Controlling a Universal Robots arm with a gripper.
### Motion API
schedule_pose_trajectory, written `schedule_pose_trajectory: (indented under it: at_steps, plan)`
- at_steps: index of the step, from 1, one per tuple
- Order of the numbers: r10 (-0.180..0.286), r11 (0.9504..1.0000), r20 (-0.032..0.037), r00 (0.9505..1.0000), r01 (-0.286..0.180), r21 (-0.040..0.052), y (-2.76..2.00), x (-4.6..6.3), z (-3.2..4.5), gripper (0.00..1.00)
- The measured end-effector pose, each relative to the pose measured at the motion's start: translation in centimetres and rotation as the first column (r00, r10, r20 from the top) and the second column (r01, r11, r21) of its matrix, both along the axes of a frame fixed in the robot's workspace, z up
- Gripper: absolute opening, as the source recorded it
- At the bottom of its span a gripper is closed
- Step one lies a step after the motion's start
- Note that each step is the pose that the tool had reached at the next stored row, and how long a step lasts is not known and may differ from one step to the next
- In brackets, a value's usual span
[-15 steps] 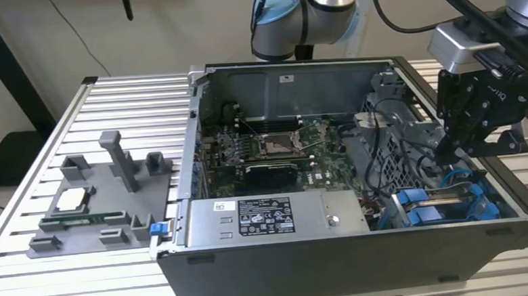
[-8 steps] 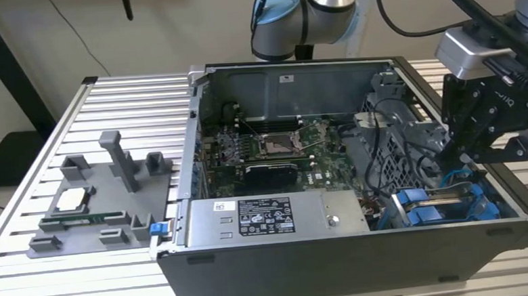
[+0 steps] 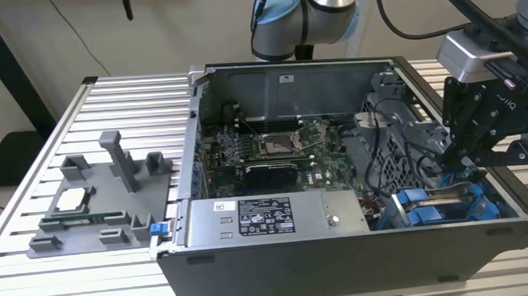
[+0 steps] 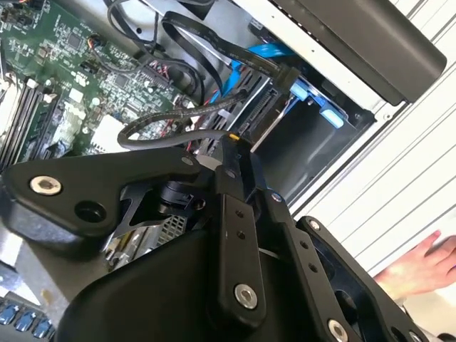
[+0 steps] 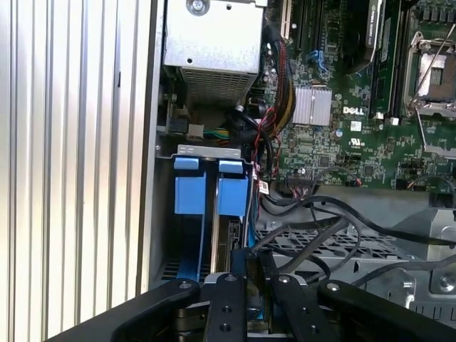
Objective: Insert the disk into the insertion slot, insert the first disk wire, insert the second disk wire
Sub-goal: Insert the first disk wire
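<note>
The disk (image 5: 232, 199) sits in the insertion slot (image 3: 430, 210), so wiring is the step in hand. The hand (image 4: 231, 139) is pinched shut at a black wire (image 4: 178, 117) (held or not, I cannot tell); plugging calls for square alignment

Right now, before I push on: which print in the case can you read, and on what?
Power supply label: too small to read.
White sticker on the case's inner wall: too small to read.
Motherboard: a white maker's mark, "DELL", and tiny codes I can't quote.
</note>
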State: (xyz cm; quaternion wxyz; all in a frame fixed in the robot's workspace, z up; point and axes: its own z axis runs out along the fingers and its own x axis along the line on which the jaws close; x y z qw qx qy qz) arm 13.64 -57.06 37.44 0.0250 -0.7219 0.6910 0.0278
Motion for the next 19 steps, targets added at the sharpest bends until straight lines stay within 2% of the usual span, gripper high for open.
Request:
schedule_pose_trajectory:
  at_steps: [6, 11, 14, 19]
  plan:
    - [0.000, 1.0000, 0.0000, 1.0000, 0.000, -0.0006, -0.03, 0.00, -0.07, 0.00]
    - [0.000, 1.0000, 0.0000, 1.0000, 0.000, -0.0019, -0.34, 0.00, -0.24, 0.00]
    - [-0.001, 1.0000, 0.0000, 1.0000, 0.001, -0.0019, -0.55, 0.01, -0.44, 0.00]
    - [-0.001, 1.0000, 0.0000, 1.0000, 0.001, -0.0021, -0.59, 0.25, -0.87, 0.00]
